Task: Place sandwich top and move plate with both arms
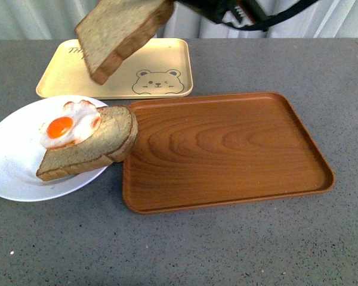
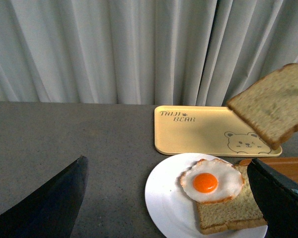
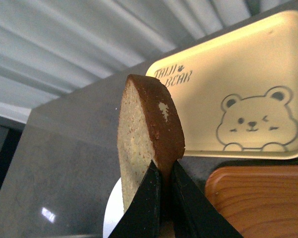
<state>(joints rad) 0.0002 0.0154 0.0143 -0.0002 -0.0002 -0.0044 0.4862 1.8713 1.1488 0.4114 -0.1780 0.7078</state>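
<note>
so the right jaws are pinching the sandwich top (image 1: 122, 36) by its crust, tilted, hanging up toward the worktop's far edge from the egg slice (image 1: 92, 146) on the plate (image 1: 12, 173), and the left jaws gape empty.

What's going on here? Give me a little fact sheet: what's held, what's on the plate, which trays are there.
Held: sandwich top, tilted in the air, pinched by the right gripper
Left gripper: open, holding nothing
Plate: bread slice topped with a fried egg
Trays: wooden tray beside the plate; yellow tray behind it
</note>
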